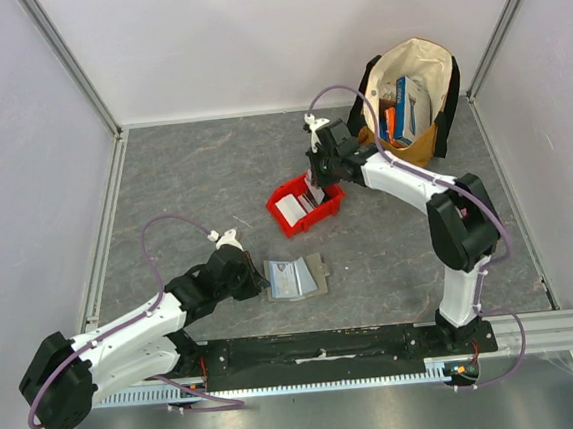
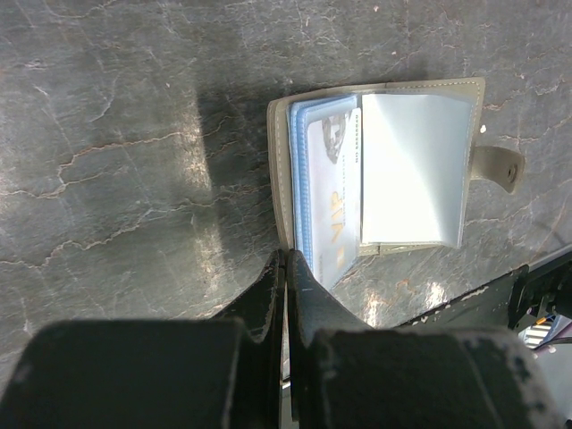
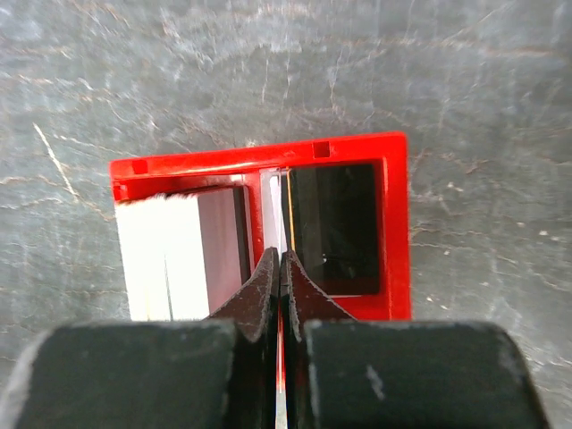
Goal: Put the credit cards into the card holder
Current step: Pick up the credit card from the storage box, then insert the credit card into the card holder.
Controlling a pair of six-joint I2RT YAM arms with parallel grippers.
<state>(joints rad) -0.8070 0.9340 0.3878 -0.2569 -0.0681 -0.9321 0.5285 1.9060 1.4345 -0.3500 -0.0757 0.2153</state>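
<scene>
Right gripper [image 3: 281,255] hangs over the red bin [image 3: 398,223] near the middle of the table [image 1: 202,172], its jaws pressed together on what looks like a single credit card [image 3: 280,210] seen edge-on as a thin pale line between them. A stack of white cards [image 3: 170,259] stands in the bin's other compartment. Left gripper [image 2: 286,259] is closed too, with its tips at one corner of the open card holder [image 2: 384,170], which lies flat by the table's near edge; whether it nips the cover or only presses on it I cannot tell. One pale blue card [image 2: 335,206] already sits in a clear sleeve. Such a card is likely light, stiff and slick, so a pinch across its flat faces near one short end seems best, leaving the other end free to lead into a pocket. The sleeves look thin and floppy, and the holder is probably light enough to skate, so it needs pinning at the cover.
</scene>
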